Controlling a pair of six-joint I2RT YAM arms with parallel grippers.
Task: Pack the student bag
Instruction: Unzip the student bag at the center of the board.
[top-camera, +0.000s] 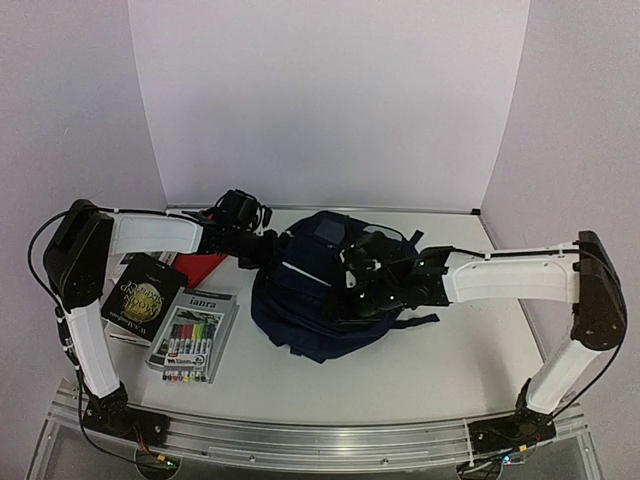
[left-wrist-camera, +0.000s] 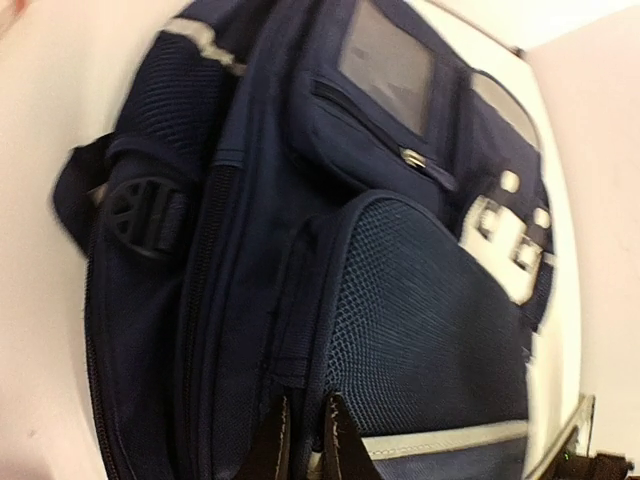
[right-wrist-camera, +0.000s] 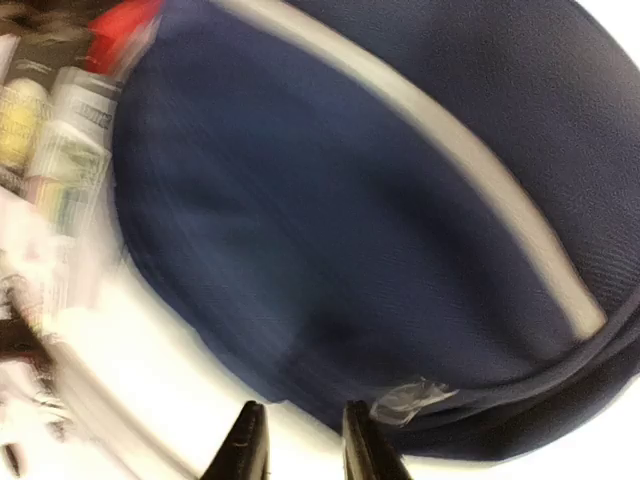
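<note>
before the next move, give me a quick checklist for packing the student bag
1. The student bag lies mid-table: ok.
2. Main opening unzipped: cannot tell.
3. The right tool has its jaws apart with nothing between them: ok.
4. The left tool is shut at the bag; gripping fabric: cannot tell.
5. The black book, marker set and red book packed: not ok, they lie left of the bag.
</note>
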